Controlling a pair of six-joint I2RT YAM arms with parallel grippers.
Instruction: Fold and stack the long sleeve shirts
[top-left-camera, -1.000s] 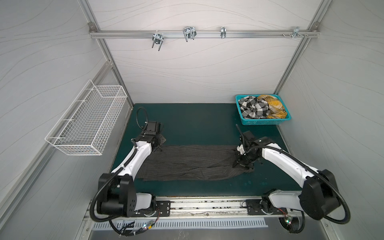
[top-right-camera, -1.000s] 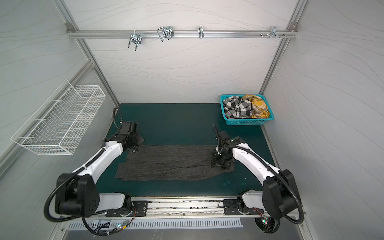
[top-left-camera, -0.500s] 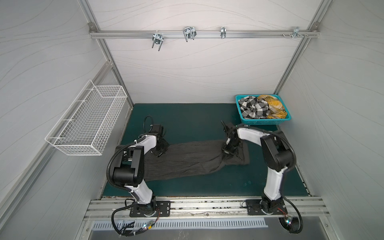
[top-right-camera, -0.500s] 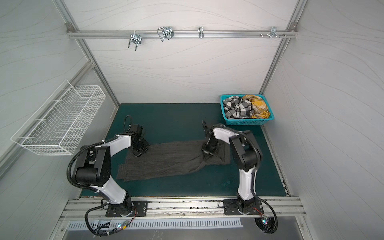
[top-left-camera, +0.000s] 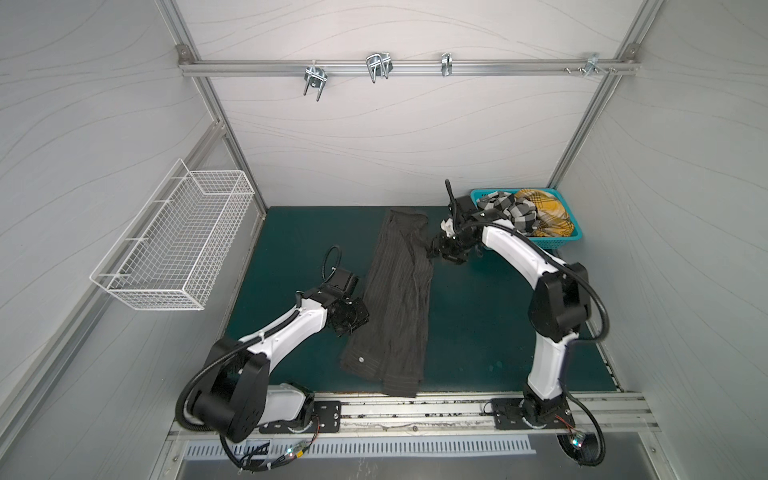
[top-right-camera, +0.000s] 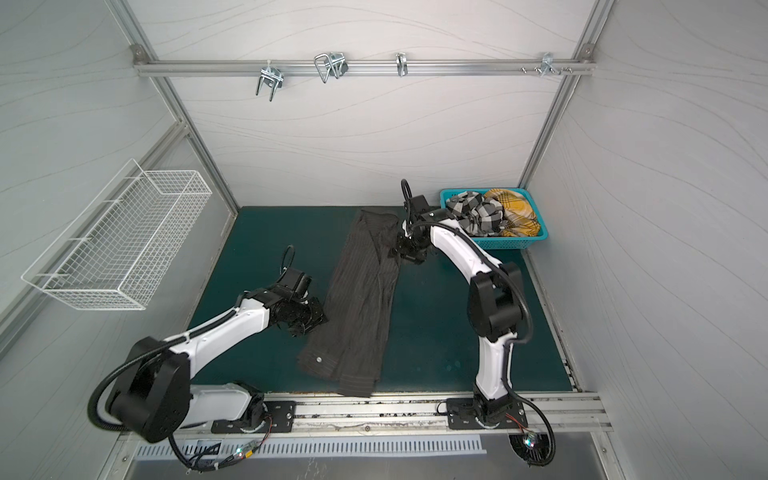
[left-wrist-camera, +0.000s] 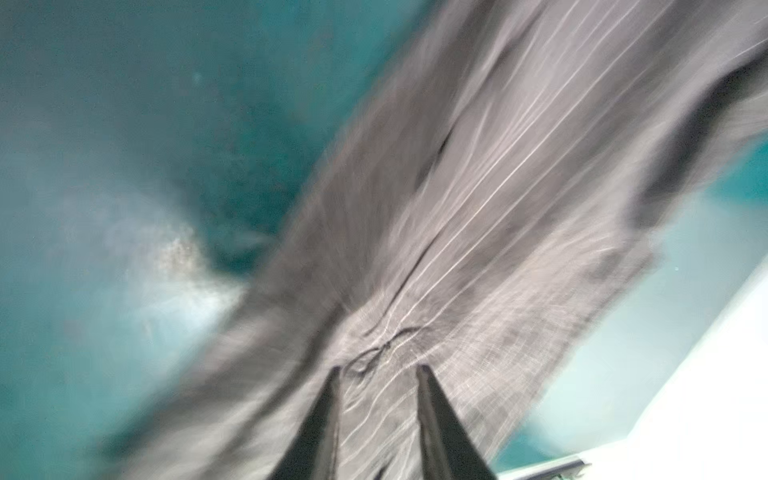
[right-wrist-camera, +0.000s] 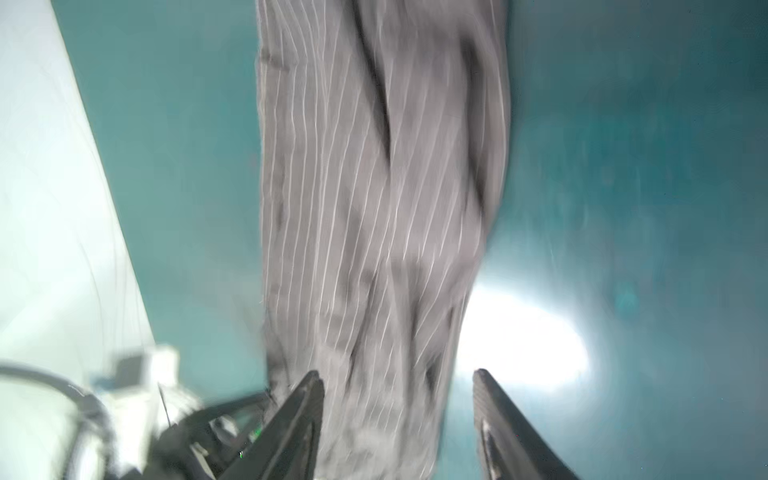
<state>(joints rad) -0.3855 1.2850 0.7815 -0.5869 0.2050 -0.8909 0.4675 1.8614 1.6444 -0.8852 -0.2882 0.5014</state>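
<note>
1. The grey striped shirt (top-left-camera: 395, 299) lies in a long strip running near to far on the worktop (top-left-camera: 478, 332).
2. The left end effector (left-wrist-camera: 378, 369) is slightly spread at the shirt's left edge.
3. The right end effector (right-wrist-camera: 397, 372) is spread wide at the far right edge.

Three shirts (top-left-camera: 399, 299) (two in the teal basket (top-left-camera: 561, 242)), one wire basket (top-left-camera: 174, 249), two arms (top-left-camera: 286, 332)

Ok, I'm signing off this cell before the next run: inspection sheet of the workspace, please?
Surface: dark green mat.
Job's things: grey pinstriped shirt folded into a long strip on the mat; checked shirt and yellow plaid shirt bunched in teal basket.
Clutter: nothing seen.
End effectors: left end effector, right end effector both open at the strip's edges.
Cables: black cable loop at each wrist.
Surroundings: white wire basket on wall; hooks on rail.
</note>
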